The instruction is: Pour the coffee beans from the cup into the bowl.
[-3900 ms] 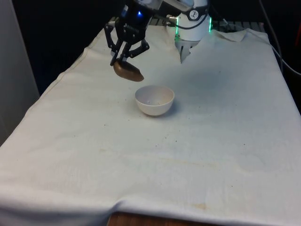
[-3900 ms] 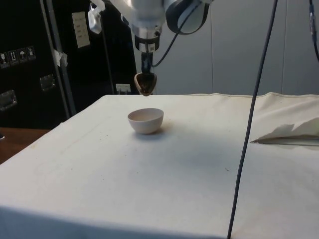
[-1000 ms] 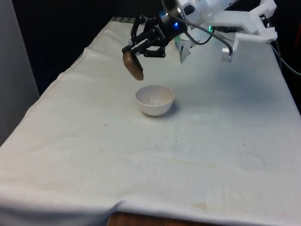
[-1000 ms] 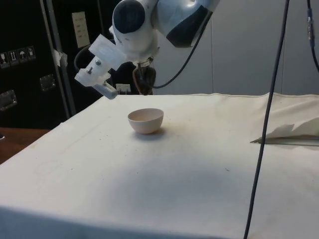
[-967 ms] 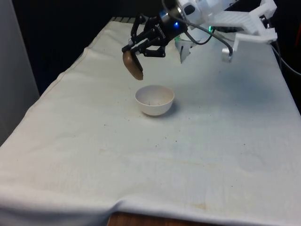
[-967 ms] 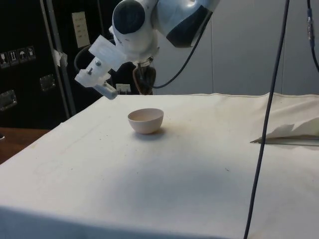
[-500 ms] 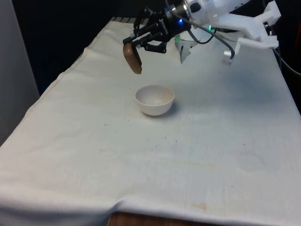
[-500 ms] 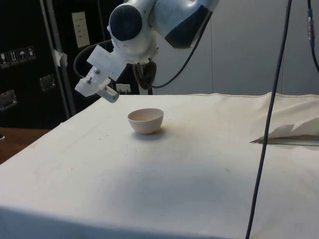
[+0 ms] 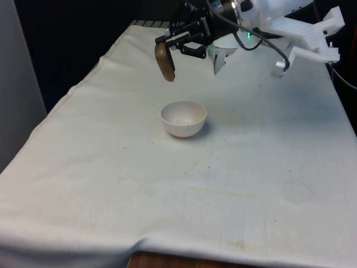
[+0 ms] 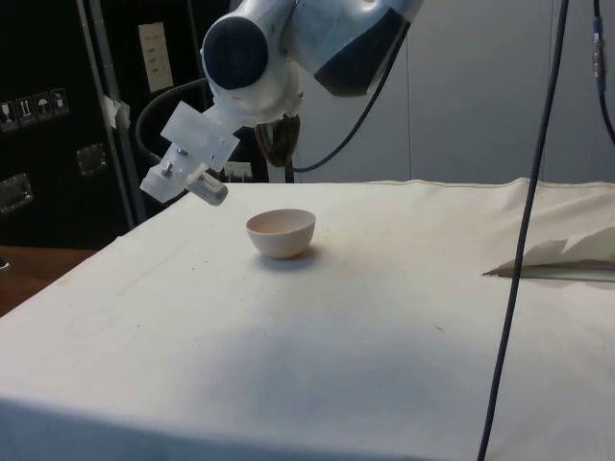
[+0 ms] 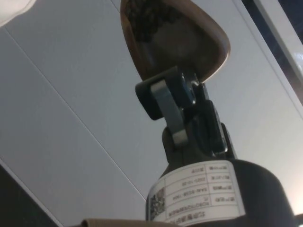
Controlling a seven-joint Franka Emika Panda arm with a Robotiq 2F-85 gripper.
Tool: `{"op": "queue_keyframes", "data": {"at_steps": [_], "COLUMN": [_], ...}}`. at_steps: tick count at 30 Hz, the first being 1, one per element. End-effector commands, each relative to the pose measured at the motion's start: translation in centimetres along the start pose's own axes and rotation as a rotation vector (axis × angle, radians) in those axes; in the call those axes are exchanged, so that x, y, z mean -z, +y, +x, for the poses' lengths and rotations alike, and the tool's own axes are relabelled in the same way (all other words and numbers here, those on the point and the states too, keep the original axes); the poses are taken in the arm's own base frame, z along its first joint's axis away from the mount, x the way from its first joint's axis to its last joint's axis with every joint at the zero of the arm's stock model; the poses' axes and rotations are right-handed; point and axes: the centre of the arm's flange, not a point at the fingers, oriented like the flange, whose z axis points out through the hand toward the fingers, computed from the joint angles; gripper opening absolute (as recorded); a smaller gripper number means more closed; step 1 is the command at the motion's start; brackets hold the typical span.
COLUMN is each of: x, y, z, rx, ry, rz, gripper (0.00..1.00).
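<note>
A brown cup [image 9: 164, 62] hangs in the air, tipped on its side, above the white bowl [image 9: 183, 118] and a little behind it toward the front view's left. My gripper [image 9: 169, 46] is shut on the cup's rim. In the wrist view, one finger [image 11: 166, 101] presses the rim of the cup [image 11: 189, 42], and dark coffee beans [image 11: 147, 20] lie heaped inside it. The side view puts the cup [image 10: 276, 142] over the bowl [image 10: 281, 232], partly hidden by the arm. The bowl stands upright on the cloth with a few dark specks inside.
A black cable [image 10: 519, 240] hangs down across the side view's right. A raised fold of white cloth [image 10: 562, 254] lies beyond it. The table's left edge [image 9: 67, 97] drops off near a grey wall panel.
The gripper has risen and shifted toward the front view's right with the cup, and the wrist has turned further, tipping the cup more onto its side.
</note>
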Motion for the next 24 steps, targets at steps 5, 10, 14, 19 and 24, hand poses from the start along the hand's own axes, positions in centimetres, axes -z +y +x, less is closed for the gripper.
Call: {"op": "queue_keyframes", "data": {"at_steps": [5, 10, 14, 19, 24], "x": [1.2, 1.8, 2.3, 3.3, 4.1], "y": [-0.4, -0.5, -0.6, -1.1, -1.4], "z": [0.1, 0.2, 0.1, 0.3, 0.4], "rx": [-0.011, -0.018, -0.024, -0.031, -0.036], "ry": [0.004, 0.005, 0.003, 0.010, 0.014], "rz": [-0.037, -0.060, -0.077, -0.123, -0.155], "gripper": [0.00, 0.00, 0.00, 0.00, 0.00]}}
